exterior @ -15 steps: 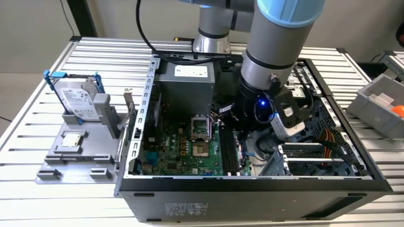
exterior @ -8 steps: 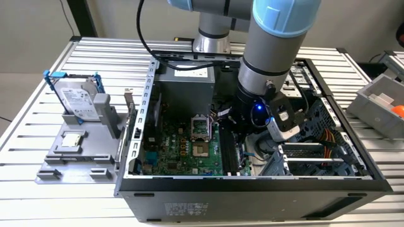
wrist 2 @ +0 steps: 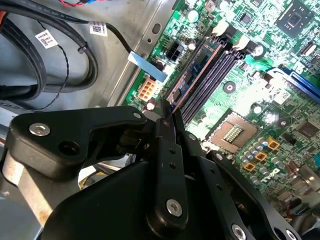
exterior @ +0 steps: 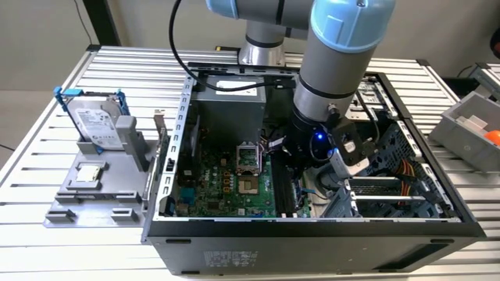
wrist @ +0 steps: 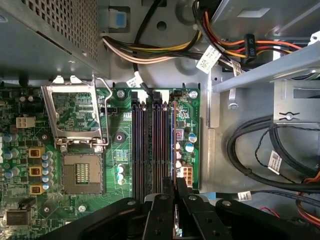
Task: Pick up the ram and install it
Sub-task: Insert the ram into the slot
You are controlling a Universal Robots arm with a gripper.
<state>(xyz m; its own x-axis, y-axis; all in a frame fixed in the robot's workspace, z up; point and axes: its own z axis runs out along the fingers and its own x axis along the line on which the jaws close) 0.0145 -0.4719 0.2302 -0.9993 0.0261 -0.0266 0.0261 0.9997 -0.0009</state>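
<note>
My hand (wrist: 174, 192) is down inside the open computer case (exterior: 312, 234), over the motherboard (wrist: 115, 165), fingers (wrist 2: 167, 150) pressed together on the ram (wrist 2: 192, 75). The stick stands on edge in the memory slot (wrist: 172, 145) farthest from the CPU socket (wrist: 82, 172), running out from between the fingertips. Its long axis lies along the row of black slots, parallel to them, far end toward the white latch tabs (wrist 2: 220, 30). Whether it is fully seated I cannot tell. On the surface (exterior: 47, 246) beside the case, a hard drive in a blue frame (exterior: 98, 120) stands in a grey fixture (exterior: 102, 193).
</note>
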